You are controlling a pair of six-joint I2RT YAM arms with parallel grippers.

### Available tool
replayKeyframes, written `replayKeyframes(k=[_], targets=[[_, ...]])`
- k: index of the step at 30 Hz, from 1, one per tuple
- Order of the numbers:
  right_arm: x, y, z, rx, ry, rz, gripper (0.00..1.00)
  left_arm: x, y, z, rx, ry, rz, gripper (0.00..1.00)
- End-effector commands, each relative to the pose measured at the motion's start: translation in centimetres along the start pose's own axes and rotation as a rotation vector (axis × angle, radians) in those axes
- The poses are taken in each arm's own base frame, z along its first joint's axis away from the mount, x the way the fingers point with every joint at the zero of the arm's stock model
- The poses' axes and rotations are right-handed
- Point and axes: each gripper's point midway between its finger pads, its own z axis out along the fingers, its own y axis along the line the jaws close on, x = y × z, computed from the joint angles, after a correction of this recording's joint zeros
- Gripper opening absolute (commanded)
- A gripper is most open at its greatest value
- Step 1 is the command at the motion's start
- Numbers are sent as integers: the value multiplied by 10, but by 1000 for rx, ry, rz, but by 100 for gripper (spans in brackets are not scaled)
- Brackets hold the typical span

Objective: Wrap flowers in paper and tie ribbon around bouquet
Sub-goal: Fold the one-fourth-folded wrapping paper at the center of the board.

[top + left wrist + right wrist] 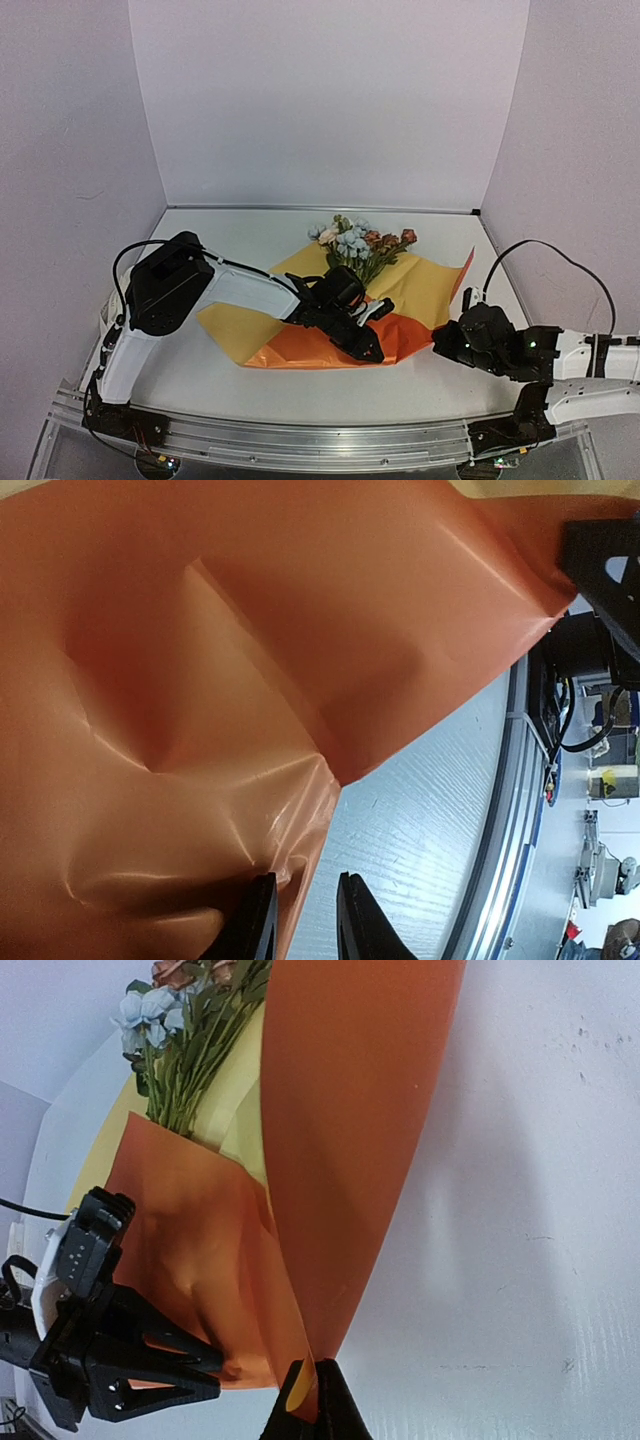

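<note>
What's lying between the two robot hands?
Only the large thin orange-and-yellow paper sheet, its orange fold spanning from the left hand to the right hand, seen in the top view.

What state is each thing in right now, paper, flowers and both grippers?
paper: spread yellow face up, near part folded over to show orange, right corner pinched and lifted
flowers: lying on the paper, heads toward the far side, stems under the orange flap
left gripper: jaws slightly apart, at the orange flap, no clear grip
right gripper: shut on the paper's corner
ribbon: at the table's left edge, mostly hidden behind the left arm
</note>
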Motion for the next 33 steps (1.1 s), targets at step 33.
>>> replayKeyframes(k=[33], targets=[[15,-8,-8,53,109,-326,0,-98,24,16,87,-162,58,27]])
